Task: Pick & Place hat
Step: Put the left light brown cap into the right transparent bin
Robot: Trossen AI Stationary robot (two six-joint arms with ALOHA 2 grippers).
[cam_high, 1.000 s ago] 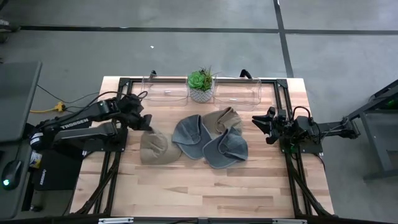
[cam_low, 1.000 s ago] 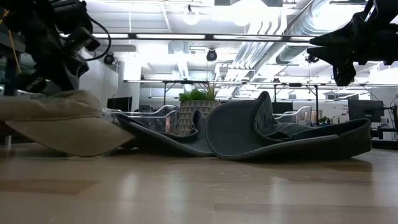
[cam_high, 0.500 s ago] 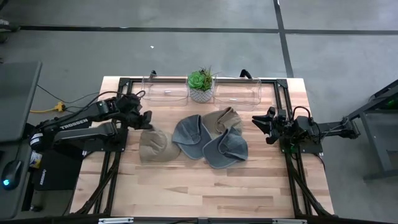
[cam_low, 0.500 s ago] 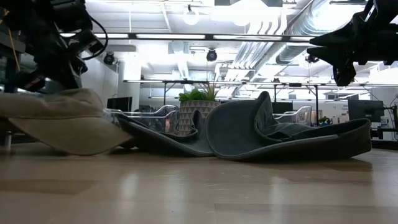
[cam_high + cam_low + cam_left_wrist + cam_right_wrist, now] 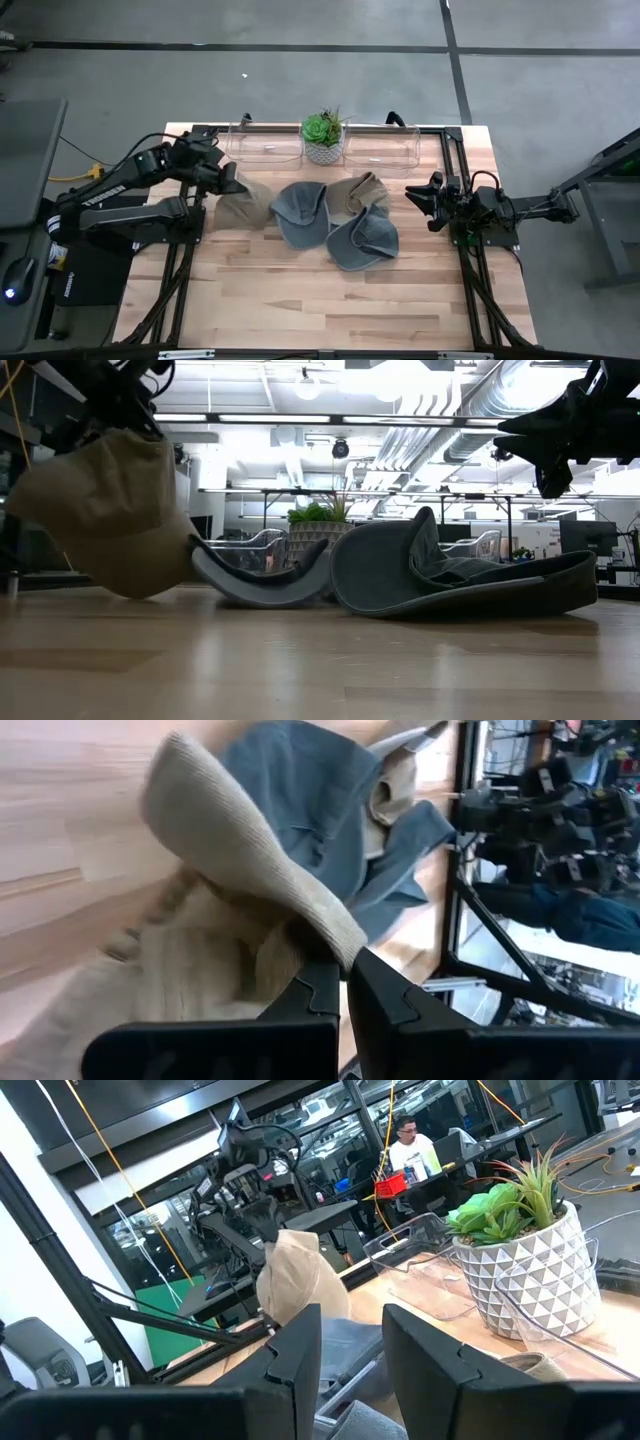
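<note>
My left gripper (image 5: 228,183) is shut on a tan hat (image 5: 243,205), which hangs below it at the left of the low view (image 5: 110,520). Two grey-blue hats (image 5: 303,212) (image 5: 362,240) and a second tan hat (image 5: 362,192) lie overlapping mid-table, crowns and brims on the wood. The right gripper (image 5: 420,205) hovers open to the right of the pile and touches nothing; its wrist view (image 5: 350,1340) shows the fingers apart. My left gripper pinches the tan hat's crown edge between its two fingers (image 5: 322,992). It comes from above and from the table's left. The hat hangs below the fingers, tilted and bunched. Whether its lowest part (image 5: 135,592) touches the table, I cannot tell.
Two clear bins (image 5: 265,148) (image 5: 380,150) stand along the far edge with a potted plant (image 5: 322,135) between them. A black frame (image 5: 455,170) borders the table. Bare wood (image 5: 320,300) stretches in front of the hats. A person sits in the room beyond (image 5: 412,1150).
The left gripper has risen and moved toward the far edge, keeping its hold on the tan hat. The hat has come up off the table and now hangs. The neighbouring grey-blue hat has shifted, its brim curling up. The right arm has kept still.
</note>
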